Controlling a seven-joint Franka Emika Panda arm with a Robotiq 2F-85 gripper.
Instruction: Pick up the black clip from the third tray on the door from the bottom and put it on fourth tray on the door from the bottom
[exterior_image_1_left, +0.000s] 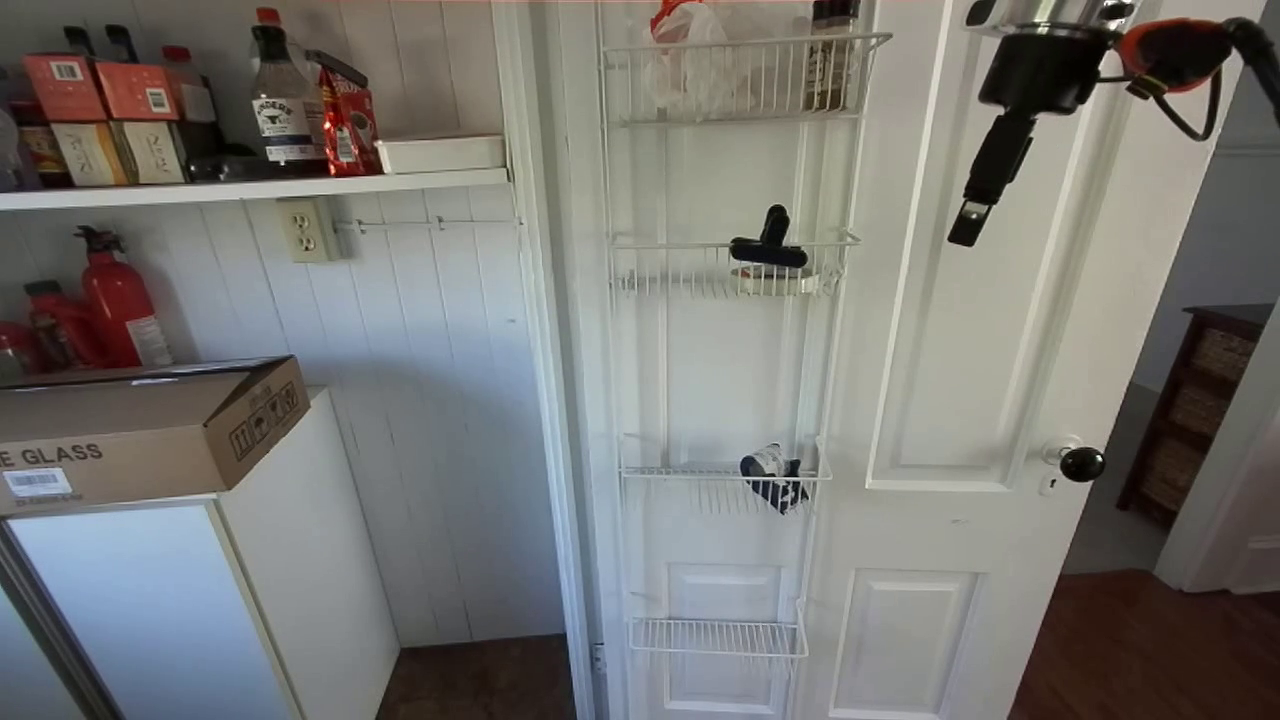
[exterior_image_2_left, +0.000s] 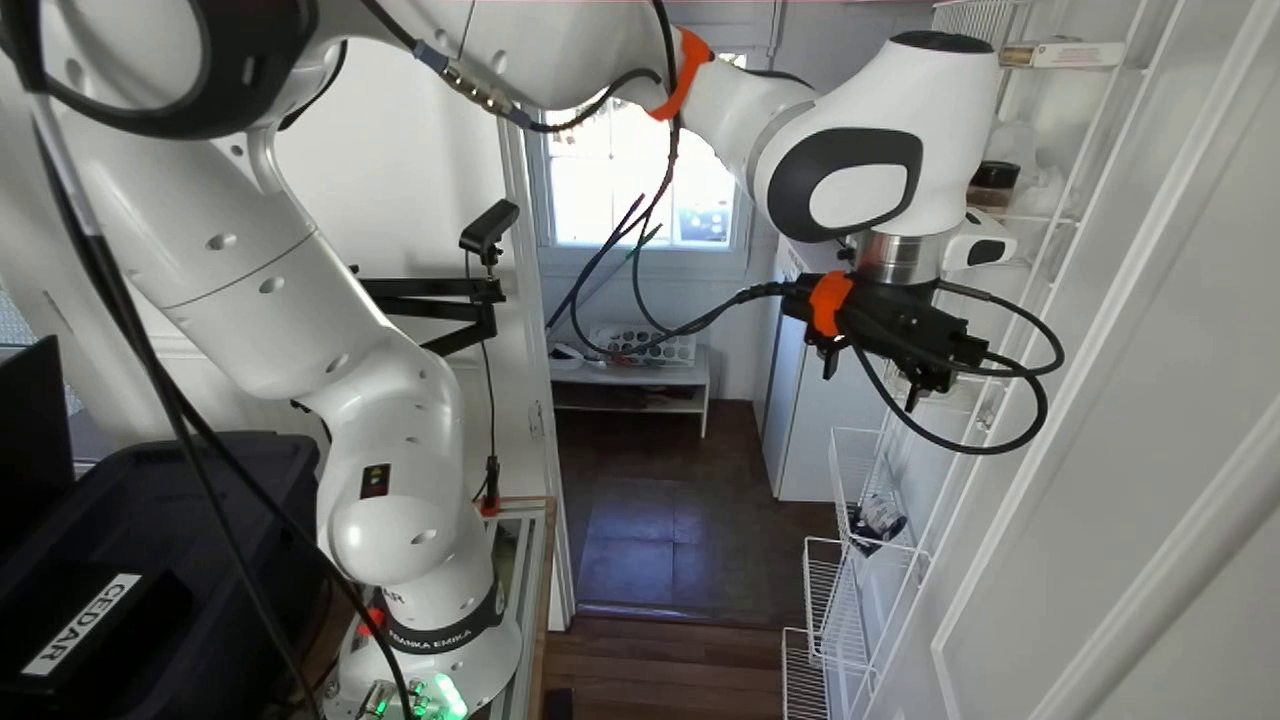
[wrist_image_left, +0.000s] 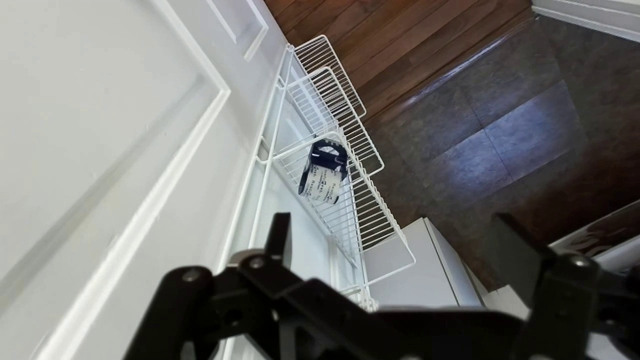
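Occupying third tray (exterior_image_1_left: 690, 246): black clip (exterior_image_1_left: 769, 250) | label (exterior_image_2_left: 82, 625): "CEDAR" | carton (exterior_image_1_left: 140, 440): "E GLASS"

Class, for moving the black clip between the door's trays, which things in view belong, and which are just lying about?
Part of the job:
black clip
white wire tray holding it
door and wire rack
end effector

Just lying about:
patterned item
plastic bag
cardboard box
fire extinguisher

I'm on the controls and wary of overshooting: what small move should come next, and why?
Probably ease the open jaws sideways toward the black clip: an exterior view shows them to the picture-right of it, in front of the door, and in the wrist view they stand apart, gripping nothing.
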